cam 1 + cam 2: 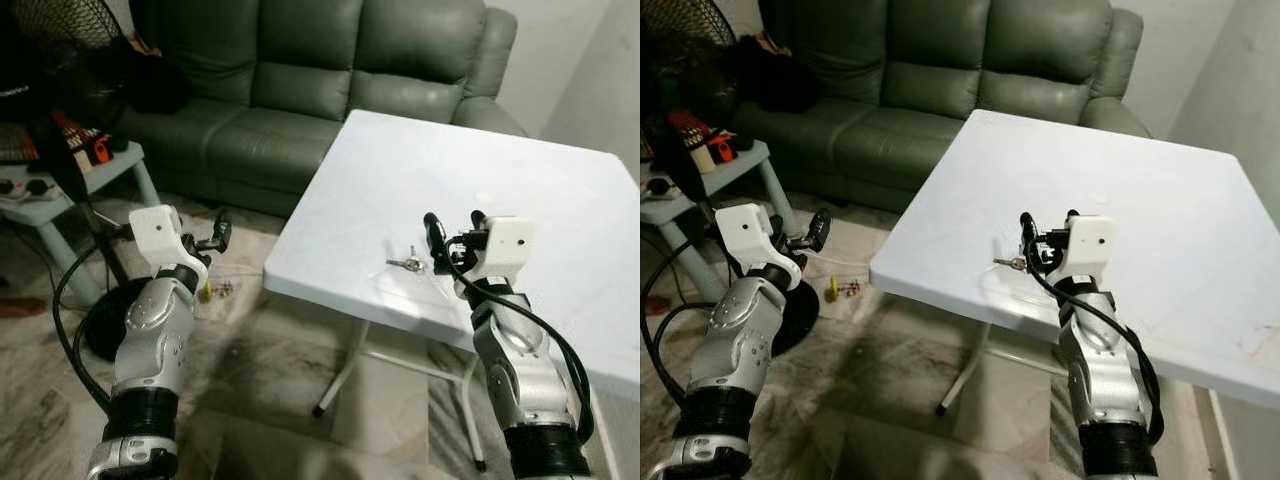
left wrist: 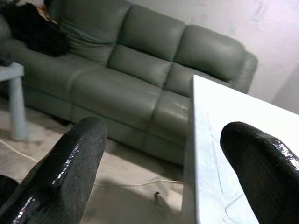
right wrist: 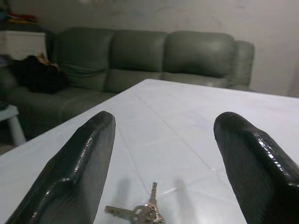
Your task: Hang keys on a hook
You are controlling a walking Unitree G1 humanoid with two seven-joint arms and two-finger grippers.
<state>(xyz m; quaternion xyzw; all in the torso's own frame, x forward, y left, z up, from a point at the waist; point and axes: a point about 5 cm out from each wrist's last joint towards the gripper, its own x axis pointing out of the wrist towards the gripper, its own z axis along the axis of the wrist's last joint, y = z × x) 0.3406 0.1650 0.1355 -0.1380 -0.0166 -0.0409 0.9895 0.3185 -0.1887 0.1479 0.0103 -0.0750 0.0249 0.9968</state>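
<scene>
Looking down from the head camera, I see a green sofa (image 1: 300, 80) across the back at twelve o'clock, and a white table (image 1: 520, 190) reaching from the centre toward three o'clock. A black fan (image 1: 60, 40) and a small pale side table (image 1: 100, 170) sit at ten o'clock. My right gripper (image 1: 452, 232) is over the table's near edge, its two fingers spread wide apart and holding nothing. The keys (image 1: 407, 263) lie flat on the table just beside it, at its nine o'clock, and in the right wrist view they rest between the fingertips. My left gripper (image 2: 159, 163) is off the table at eight o'clock above the floor, its fingers parted and empty.
</scene>
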